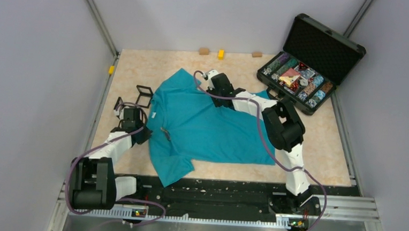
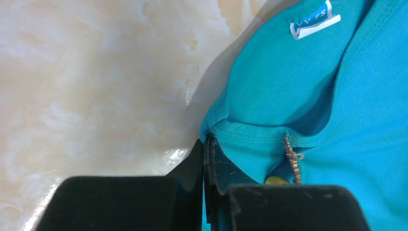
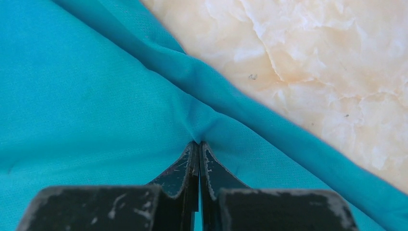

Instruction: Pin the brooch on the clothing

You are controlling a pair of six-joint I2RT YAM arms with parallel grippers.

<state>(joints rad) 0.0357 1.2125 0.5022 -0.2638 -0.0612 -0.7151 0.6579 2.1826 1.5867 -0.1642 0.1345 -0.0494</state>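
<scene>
Where the left gripper (image 2: 206,144) bites: black fingers pressed together on the stitched collar hem of the teal, fine-knit T-shirt (image 2: 365,120).
Right gripper (image 3: 198,146): scuffed fingers pinched tight on a puckered ridge at the T-shirt's far edge.
Brooch (image 2: 291,163): thin brownish beaded strip, edge-on, against the collar seam just beside the left fingers.
Arms: left low at the collar side; right bent across the T-shirt.
Top view only: open black case (image 1: 325,42) of trinkets, right next to the T-shirt's far right corner.
</scene>
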